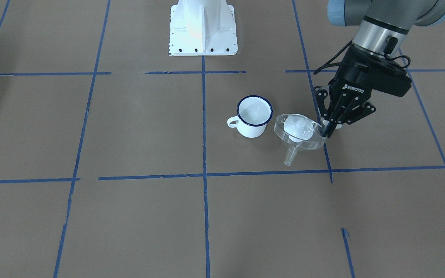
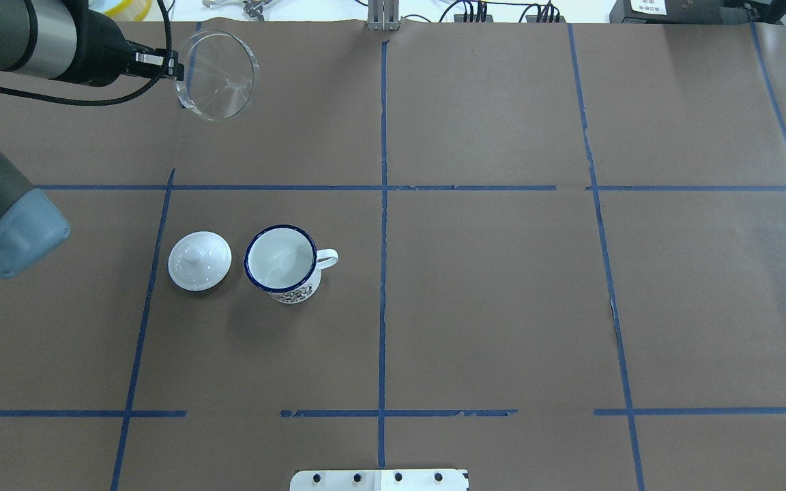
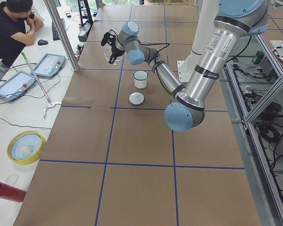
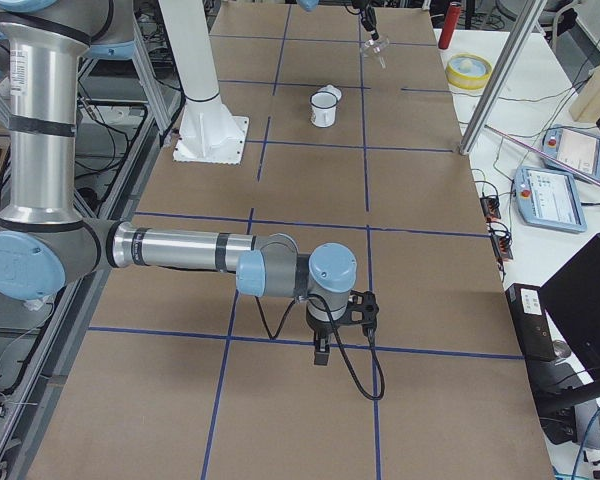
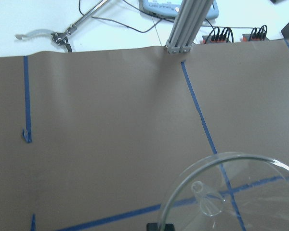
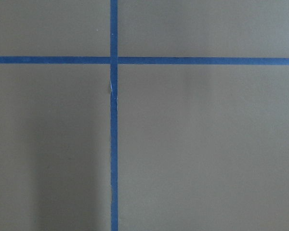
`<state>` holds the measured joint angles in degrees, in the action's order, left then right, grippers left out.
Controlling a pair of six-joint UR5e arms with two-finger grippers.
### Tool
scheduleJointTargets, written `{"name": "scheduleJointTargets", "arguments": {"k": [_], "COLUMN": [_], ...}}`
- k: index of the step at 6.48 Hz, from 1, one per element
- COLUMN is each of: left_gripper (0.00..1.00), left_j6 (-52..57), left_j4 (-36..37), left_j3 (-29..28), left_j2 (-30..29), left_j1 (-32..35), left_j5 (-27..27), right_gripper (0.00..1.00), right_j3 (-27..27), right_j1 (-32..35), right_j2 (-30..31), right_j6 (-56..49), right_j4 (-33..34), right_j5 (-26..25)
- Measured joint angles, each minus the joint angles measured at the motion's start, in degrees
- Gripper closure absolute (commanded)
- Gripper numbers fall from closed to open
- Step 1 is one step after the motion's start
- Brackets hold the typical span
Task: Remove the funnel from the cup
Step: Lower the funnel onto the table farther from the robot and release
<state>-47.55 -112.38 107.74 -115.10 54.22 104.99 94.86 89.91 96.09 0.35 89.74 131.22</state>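
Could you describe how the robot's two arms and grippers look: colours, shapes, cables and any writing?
The left arm and the right arm are round silver-grey tubes with light blue joint caps. The left gripper is black, with jointed linkages and white ROBOTIQ lettering; a black cable runs to its wrist. The right gripper is black too, with a looping black cable.

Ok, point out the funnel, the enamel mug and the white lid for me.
clear plastic funnel (image 2: pixel 219 76), overhead view, middle of its bowl
white enamel mug (image 2: pixel 280 262), overhead view, its inner floor
white knobbed lid (image 2: pixel 200 261), overhead view, centre of its top
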Motion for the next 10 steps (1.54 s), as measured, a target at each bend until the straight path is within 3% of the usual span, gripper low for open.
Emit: {"name": "scheduleJointTargets", "arguments": {"k": [5, 8, 10], "left_gripper": [1.00, 1.00, 1.00], "left_j6": [4.32, 4.37, 4.38], "left_j4": [-26.59, -30.52, -32.72], "left_j3": [-20.13, -25.68, -28.44], "left_j2": [2.54, 4.25, 4.50], "left_j1": [-8.93, -15.08, -17.21], "left_j5": [-28.40, -38.89, -42.74], "right_gripper": [0.00, 0.00, 0.00], "right_j3": [0.05, 0.06, 0.06], "right_j1": [0.00, 0.00, 0.00], "right_j2": [0.01, 0.01, -0.01], "right_j6": [0.00, 0.00, 0.00], "right_j4": [0.00, 0.00, 0.00], "right_j5": [0.00, 0.00, 0.00]}}
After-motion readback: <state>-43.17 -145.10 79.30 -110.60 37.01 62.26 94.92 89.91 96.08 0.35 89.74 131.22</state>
